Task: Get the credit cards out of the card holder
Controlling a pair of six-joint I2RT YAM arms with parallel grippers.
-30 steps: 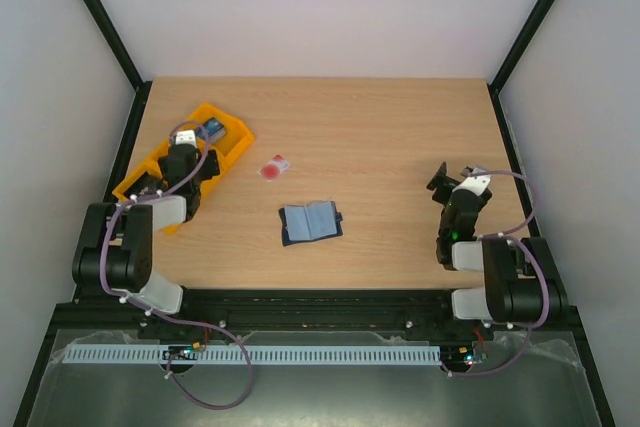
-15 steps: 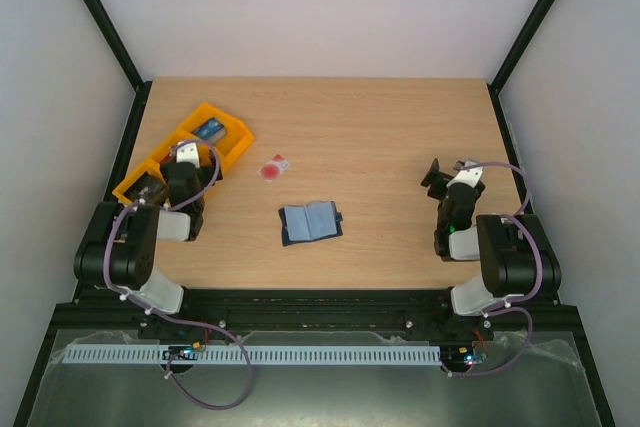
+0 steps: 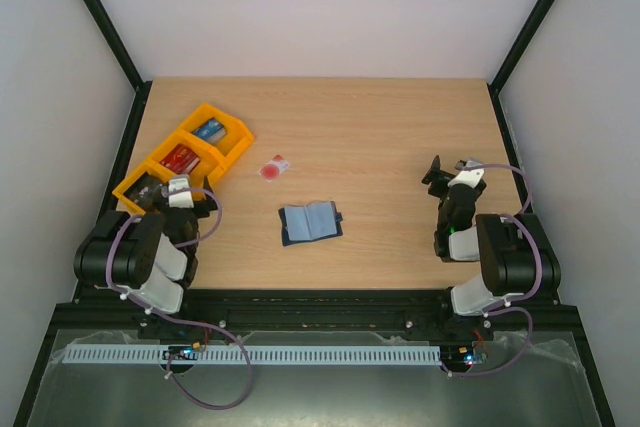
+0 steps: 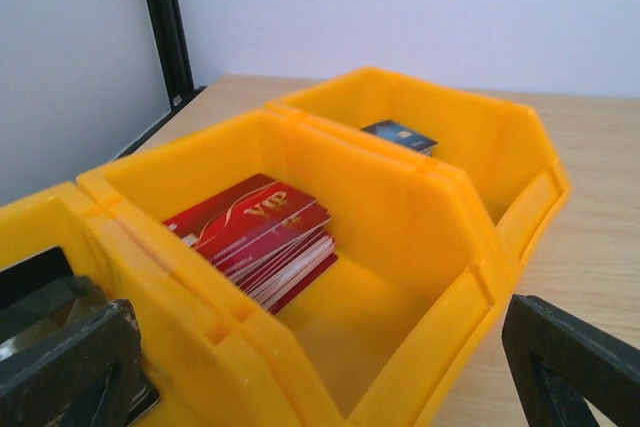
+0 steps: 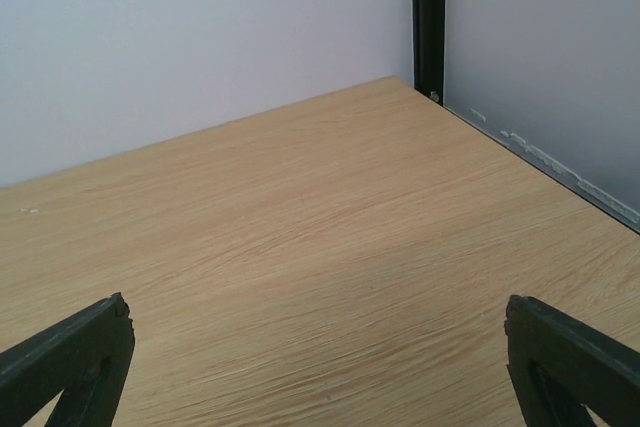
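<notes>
The navy card holder [image 3: 310, 221] lies open and flat at the table's middle, its lighter blue pockets facing up. The white card with the red round mark [image 3: 274, 168] lies on the table just beyond it to the left. I see no dark grey "VIP" card on the table or in the holder. My left gripper [image 3: 179, 190] is open and empty at the near end of the orange tray [image 3: 236, 143], with its fingers [image 4: 70, 352] spread wide in the left wrist view. My right gripper [image 3: 438, 173] is open and empty over bare table at the right, far from the holder.
The orange tray [image 4: 470, 247] has three compartments. Red "VIP" cards [image 4: 255, 227] fill the middle one, a blue card [image 4: 400, 135] lies in the far one, and something dark [image 4: 30, 272] lies in the nearest. Black frame posts stand at the table's corners.
My left arm has drawn back toward its base from over the tray, uncovering the middle compartment. My right gripper has shifted slightly left and settled.
</notes>
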